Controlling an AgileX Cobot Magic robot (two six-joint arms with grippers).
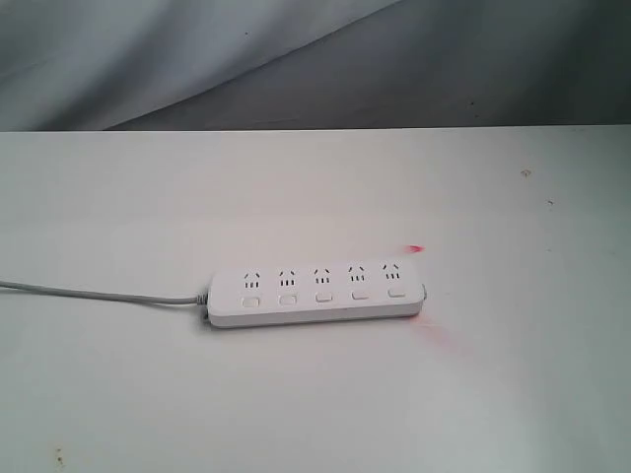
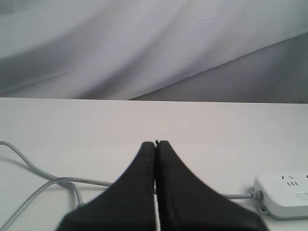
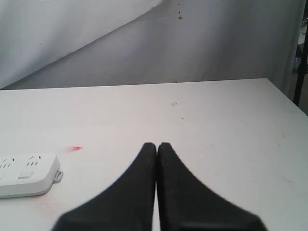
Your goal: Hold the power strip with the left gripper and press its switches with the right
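Left claw (image 2: 155, 143) and right claw (image 3: 157, 144) both closed, empty — open left first, clamp strip (image 1: 314, 308) at cord (image 1: 99, 294) end — leave switches (image 1: 323, 295) clear for right.

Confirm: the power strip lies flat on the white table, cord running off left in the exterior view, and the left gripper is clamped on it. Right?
No. The power strip lies flat on the white table, cord running off left, but the left gripper is not clamped on it: the left wrist view shows it shut on nothing, the strip lying apart from it.
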